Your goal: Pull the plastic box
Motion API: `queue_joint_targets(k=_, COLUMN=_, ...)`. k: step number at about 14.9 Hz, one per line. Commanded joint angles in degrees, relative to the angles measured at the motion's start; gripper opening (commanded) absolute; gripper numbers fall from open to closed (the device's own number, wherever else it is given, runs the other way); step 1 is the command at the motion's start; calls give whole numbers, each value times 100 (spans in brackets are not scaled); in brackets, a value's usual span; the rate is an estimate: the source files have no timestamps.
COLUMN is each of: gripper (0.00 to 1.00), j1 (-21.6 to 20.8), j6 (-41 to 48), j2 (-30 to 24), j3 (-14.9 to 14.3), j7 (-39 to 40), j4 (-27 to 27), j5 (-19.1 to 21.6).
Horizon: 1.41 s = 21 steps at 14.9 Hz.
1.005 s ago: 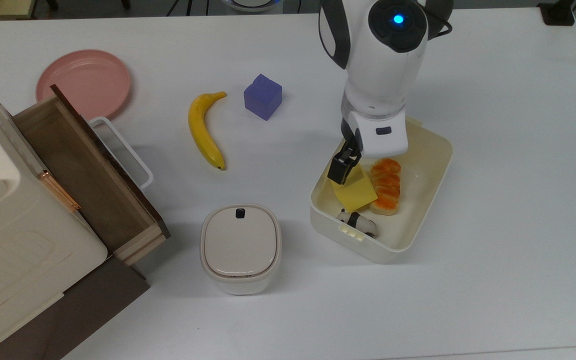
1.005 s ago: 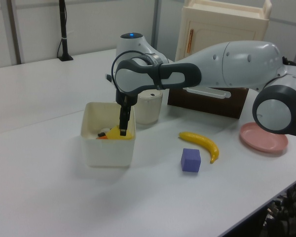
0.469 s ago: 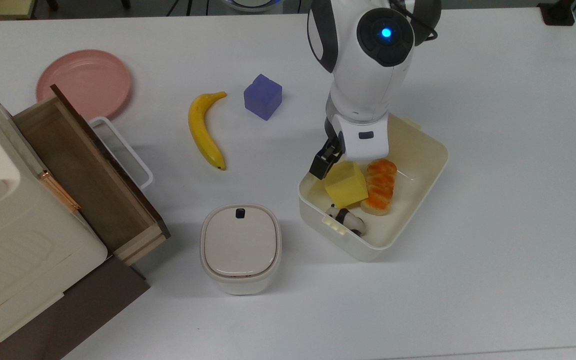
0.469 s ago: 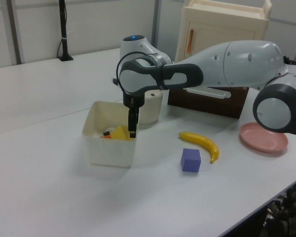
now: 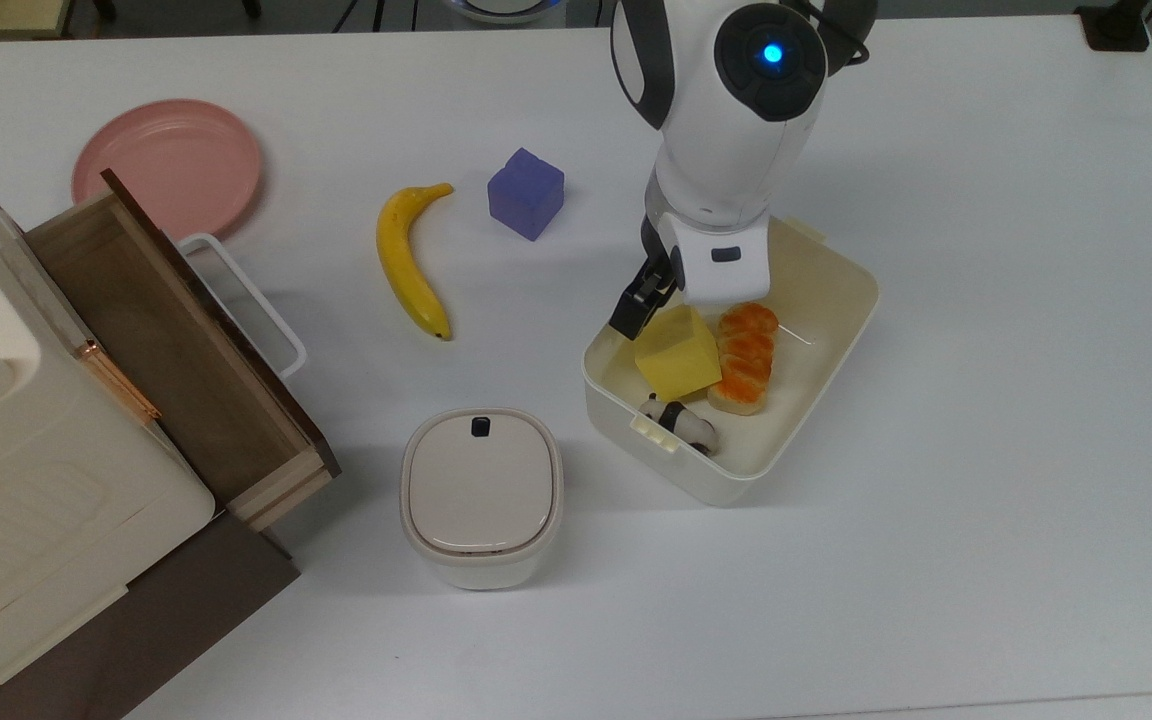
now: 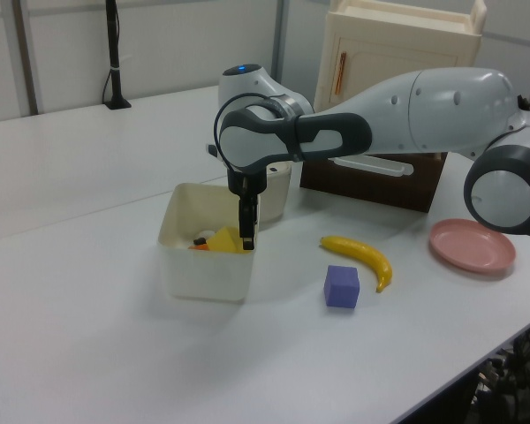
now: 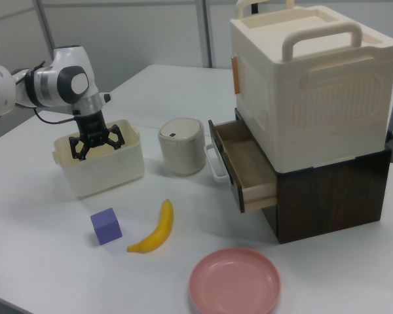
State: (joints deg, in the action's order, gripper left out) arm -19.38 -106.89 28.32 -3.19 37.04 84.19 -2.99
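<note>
Table [image 5: 986,400], white.

Box [image 5: 831,330]: cream-white tub, open top, standing near the table's middle, turned askew to the table edges. A latch tab sits on the short end facing the canister.
- Contents: yellow block [image 5: 677,352], orange-topped bread [image 5: 744,357], small panda figure [image 5: 678,422] at the tab end.

Gripper [image 7: 95,145]: fingers spread wide in the right view, tips pointing down at the box's rim, on the long side toward the cube. One finger [image 5: 636,305] is dark and hangs just over the rim beside the yellow block in the top view. Nothing is held between the fingers. Whether a finger touches the wall cannot be told.

Canister [image 5: 481,495]: white, beige lid, black button; just beside the box's tab end, apart from it.

Banana [image 5: 407,262]: lying flat, between the plate and the cube.

Cube [image 5: 526,193]: purple, near the banana's stem end.

Plate [image 5: 168,165]: pink, toward the corner at the top view's upper left.

Bin [image 7: 309,82]: large, cream, handled, atop a dark wooden cabinet [image 7: 327,196] whose drawer [image 7: 245,163] stands pulled out.
</note>
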Motion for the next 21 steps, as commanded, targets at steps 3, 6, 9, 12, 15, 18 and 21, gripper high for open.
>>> queue_joint_targets(k=3, gripper=100, j1=22, j6=361, j2=-441, j3=-41, j7=285, j4=334, j5=-229)
queue_joint_targets(k=6, gripper=100, j1=75, j6=414, j2=-485, j3=-41, j7=471, j4=326, j5=-246)
queue_joint_targets(k=9, gripper=100, j1=101, j6=414, j2=-529, j3=-41, j7=349, j4=291, j5=-282)
queue_joint_targets(k=12, gripper=100, j1=101, j6=379, j2=-678, j3=-32, j7=-117, j4=238, j5=-281)
queue_joint_targets(k=15, gripper=100, j1=145, j6=475, j2=-1212, j3=-50, j7=-362, j4=246, j5=-229)
queue_joint_targets(k=18, gripper=100, j1=399, j6=818, j2=-1547, j3=-50, j7=-1468, j4=246, j5=-211)
queue_joint_targets(k=21, gripper=100, j1=891, j6=1256, j2=-1873, j3=-41, j7=-1884, j4=212, j5=-159)
